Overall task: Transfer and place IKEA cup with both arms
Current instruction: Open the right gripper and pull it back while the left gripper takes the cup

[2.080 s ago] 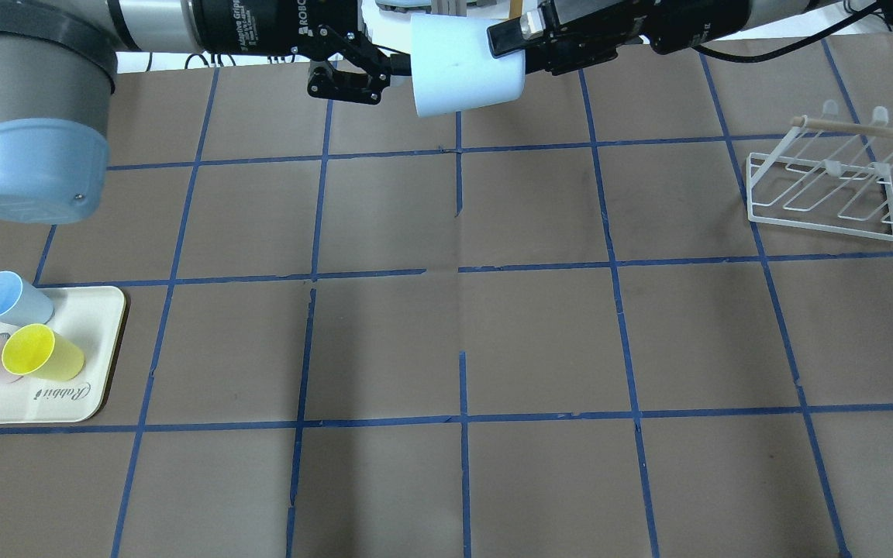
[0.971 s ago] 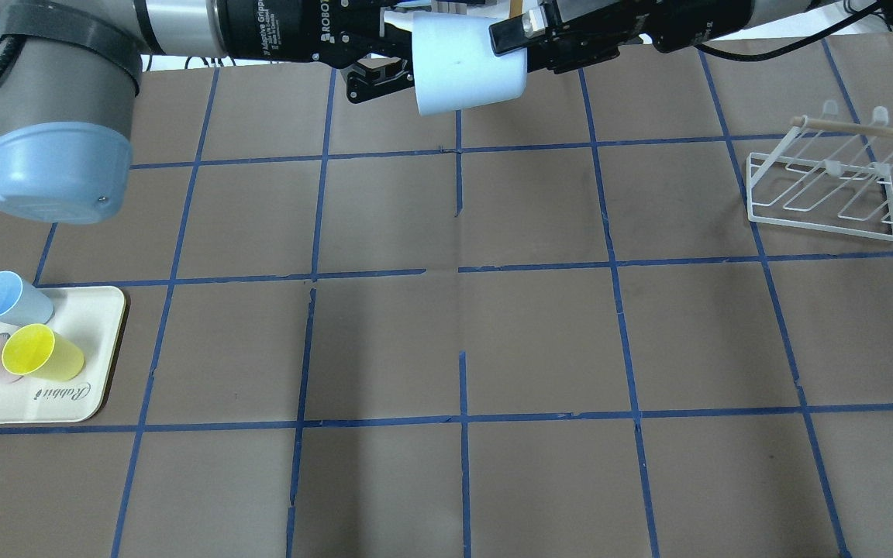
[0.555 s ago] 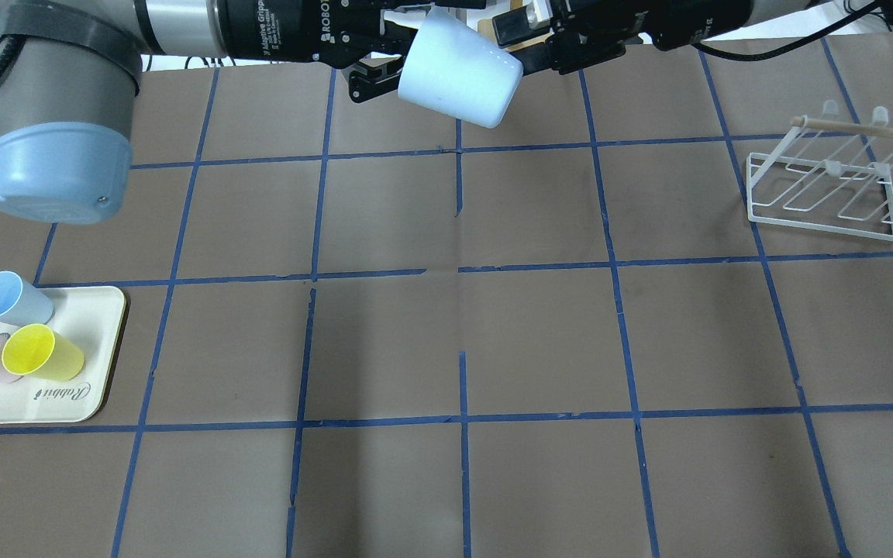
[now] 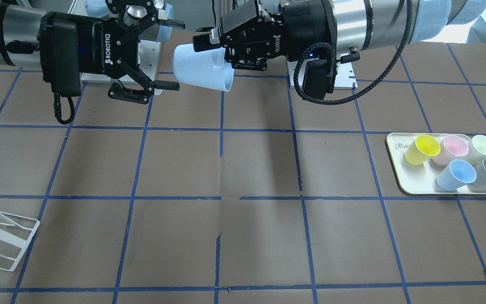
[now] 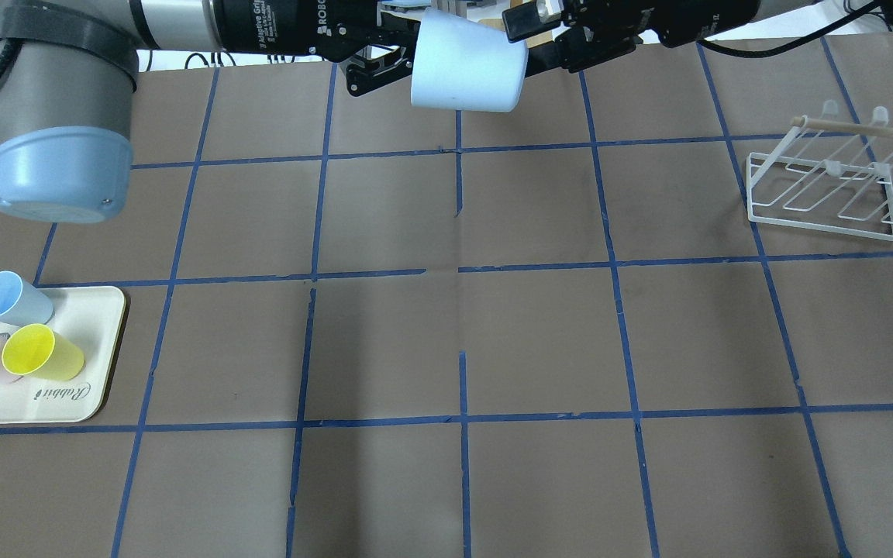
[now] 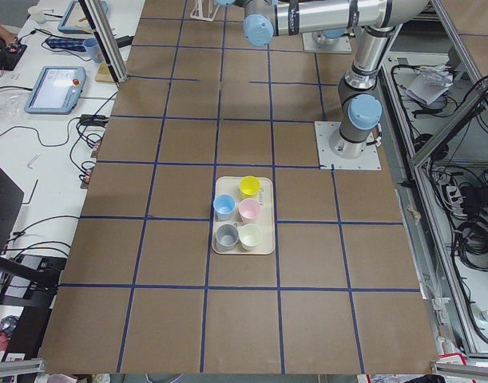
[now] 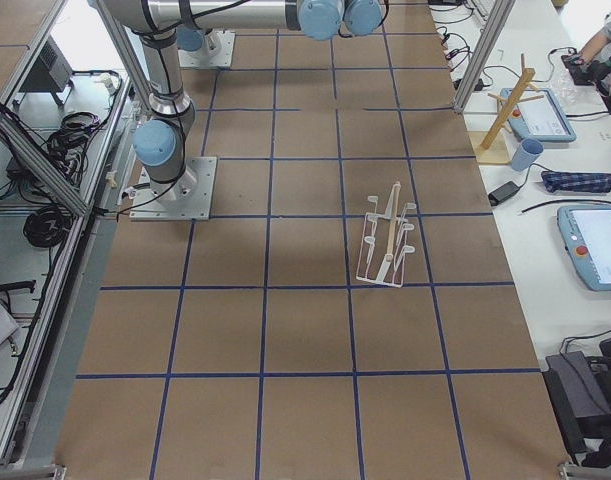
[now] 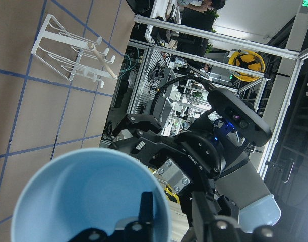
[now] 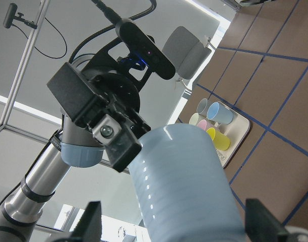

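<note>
Plastic of a very pale icy blue, the IKEA cup point(image 4: 203, 69) is surely light and rather stiff. Its wall is thin and smooth, so I judge that it can slip or turn in a pinch, and a hard squeeze may bend the rim. It hangs in the air above the surface, lying on its side, the open mouth toward the left gripper point(image 4: 220, 50) and the closed bottom toward the right gripper point(image 4: 168, 55). The jaws of the left gripper are closing on the cup's wall at the rim: the left wrist view shows one finger point(image 8: 146, 212) inside the sky-blue interior. The jaws of the right gripper stand wide apart, and the bottom of the cup is just between their tips, one tip on each side. I cannot tell if either tip touches the wall. For the hand-over, a good place to hold seems the body near the bottom, where the wall should be stiffest, with moderate force. The wire rack point(image 5: 826, 186) is well apart from both pairs of jaws, on the side of the right gripper.
</note>
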Robot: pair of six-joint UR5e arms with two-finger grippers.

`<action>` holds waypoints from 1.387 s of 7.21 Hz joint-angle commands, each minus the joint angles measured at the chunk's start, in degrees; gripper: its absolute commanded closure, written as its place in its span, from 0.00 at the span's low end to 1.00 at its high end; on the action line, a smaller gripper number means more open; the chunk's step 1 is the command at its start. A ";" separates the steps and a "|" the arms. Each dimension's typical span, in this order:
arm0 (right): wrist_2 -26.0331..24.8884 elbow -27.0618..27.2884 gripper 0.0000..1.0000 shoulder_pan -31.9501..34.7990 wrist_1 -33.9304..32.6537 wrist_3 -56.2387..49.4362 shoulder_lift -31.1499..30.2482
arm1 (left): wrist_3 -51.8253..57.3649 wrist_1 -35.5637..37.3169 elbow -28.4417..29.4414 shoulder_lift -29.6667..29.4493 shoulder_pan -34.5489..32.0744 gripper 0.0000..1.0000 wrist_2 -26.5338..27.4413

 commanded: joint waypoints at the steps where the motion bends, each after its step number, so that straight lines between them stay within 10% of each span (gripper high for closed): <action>1: -0.99 -0.13 0.00 -2.50 -0.72 3.40 0.04 | -1.21 0.84 -0.16 -0.04 0.23 0.95 0.27; 5: -17.46 0.57 0.00 -4.98 -8.86 14.80 1.00 | -5.94 0.84 -0.16 0.14 1.55 1.00 7.09; 10: -53.13 0.22 0.00 -0.78 -29.52 51.79 0.74 | 6.02 -2.73 -0.95 0.22 1.55 1.00 38.27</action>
